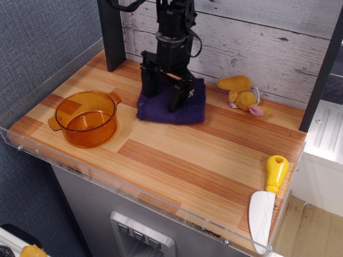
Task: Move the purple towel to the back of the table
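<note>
The purple towel (174, 110) lies on the wooden table (203, 155) near the back wall, left of centre. My black gripper (161, 92) points straight down onto the towel's back half. Its two fingers (147, 85) stand a little apart with cloth bunched between them, so it grips the towel. The towel's front edge spreads out flat in front of the fingers. The part of the towel under the gripper is hidden.
An orange transparent pot (86, 118) stands at the left front. A yellow-and-pink plush toy (241, 92) lies by the back wall, right of the towel. A yellow-handled white knife (266, 201) lies at the front right corner. A dark post (112, 35) stands at the back left.
</note>
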`<state>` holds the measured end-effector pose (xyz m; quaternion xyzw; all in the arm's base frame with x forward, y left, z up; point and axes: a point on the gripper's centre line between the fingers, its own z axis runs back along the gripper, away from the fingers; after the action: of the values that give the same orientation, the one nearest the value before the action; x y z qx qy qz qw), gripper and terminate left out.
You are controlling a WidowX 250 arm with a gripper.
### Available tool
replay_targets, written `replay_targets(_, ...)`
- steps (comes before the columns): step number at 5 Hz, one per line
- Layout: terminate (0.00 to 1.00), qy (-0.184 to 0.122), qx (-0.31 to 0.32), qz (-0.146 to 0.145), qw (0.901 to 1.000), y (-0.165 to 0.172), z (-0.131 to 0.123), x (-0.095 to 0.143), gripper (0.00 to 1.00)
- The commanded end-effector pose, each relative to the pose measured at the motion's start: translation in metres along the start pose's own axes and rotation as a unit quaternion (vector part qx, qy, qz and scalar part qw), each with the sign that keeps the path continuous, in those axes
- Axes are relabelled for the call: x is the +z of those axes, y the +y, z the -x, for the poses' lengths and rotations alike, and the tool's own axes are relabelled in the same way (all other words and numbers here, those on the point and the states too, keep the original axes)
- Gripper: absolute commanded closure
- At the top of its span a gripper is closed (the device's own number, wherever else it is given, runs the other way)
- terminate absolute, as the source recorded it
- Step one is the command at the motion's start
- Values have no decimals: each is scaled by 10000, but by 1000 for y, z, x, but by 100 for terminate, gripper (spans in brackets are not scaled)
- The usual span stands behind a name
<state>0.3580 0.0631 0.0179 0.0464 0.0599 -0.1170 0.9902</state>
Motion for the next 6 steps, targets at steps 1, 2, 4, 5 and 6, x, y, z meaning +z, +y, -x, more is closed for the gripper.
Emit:
replay_targets(1, 0, -955, 303, -73, 9949, 3, 7, 73, 0)
replay_targets(2, 0, -1236, 457, -196, 9911, 4, 11, 95, 0)
replay_targets(4, 0, -1711, 716, -394, 9819, 0, 29, 126, 0)
replay_targets(5, 0, -1711, 716, -394, 9819, 0, 29, 126, 0)
replay_targets(6, 0, -1711, 716, -394, 9819, 0, 29, 126, 0)
